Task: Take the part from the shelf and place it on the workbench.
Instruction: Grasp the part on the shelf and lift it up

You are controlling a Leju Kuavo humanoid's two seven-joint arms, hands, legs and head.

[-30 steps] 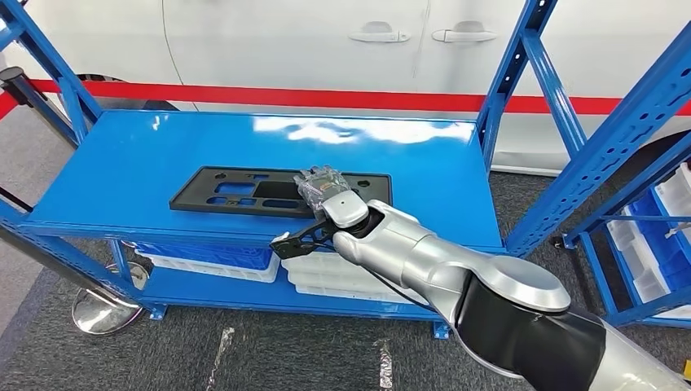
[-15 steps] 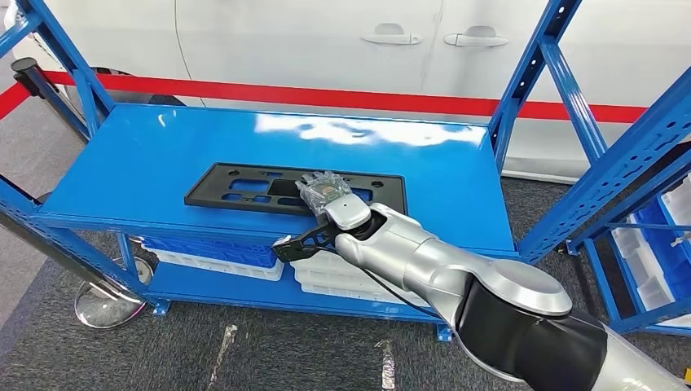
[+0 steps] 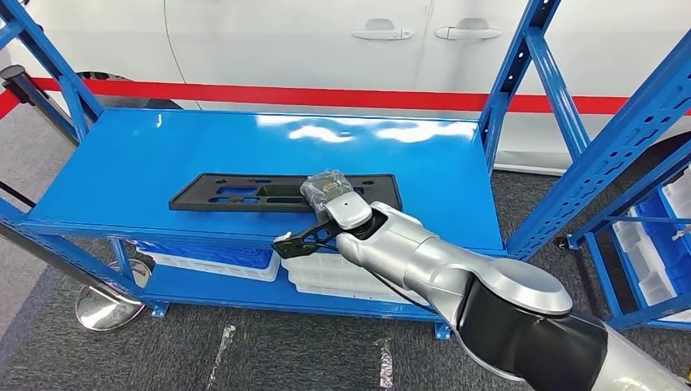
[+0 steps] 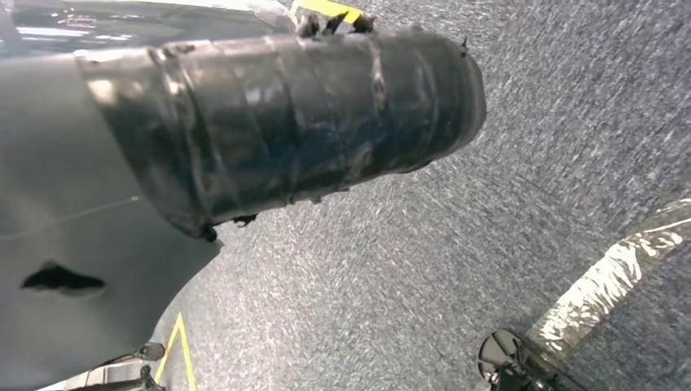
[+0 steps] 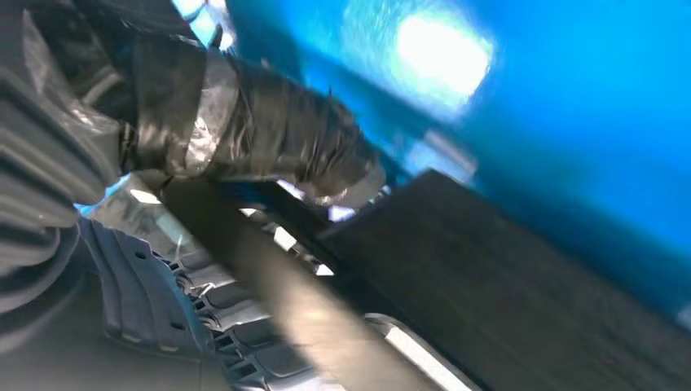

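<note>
The right hand [image 3: 327,192] has its fingers [image 5: 277,134] wrapped over the near edge of a flat black plastic part [image 3: 277,193], gripping it; the right wrist view shows a dark taped finger pressed on top of the part [image 5: 489,277] and the ribbed grey underside of the hand below it. The hand meets the part right of the part's middle, nearer the middle than its right end. The part is a long, thin panel with several cut-out holes, and it sits over the blue top shelf [image 3: 163,155] of a metal rack, nearer the shelf's front edge than its back. Its near edge looks slightly raised at the hand, though I cannot tell if the far edge touches the shelf. The silver right arm [image 3: 456,269] stretches away from the part toward the lower right of the head view.

Below the part, on the rack's lower shelf, lie white trays [image 3: 334,277] and a blue bin [image 3: 212,254]. Behind the part, beyond the shelf's back edge, stands a white car [image 3: 326,41] with a red barrier belt stretched in front of it. To the right of the part, a second blue rack [image 3: 644,204] holds more bins.

The left hand [image 4: 277,122] hangs over grey carpet [image 4: 456,244], wrapped in dark tape; whether its fingers are curled or spread I cannot tell.
</note>
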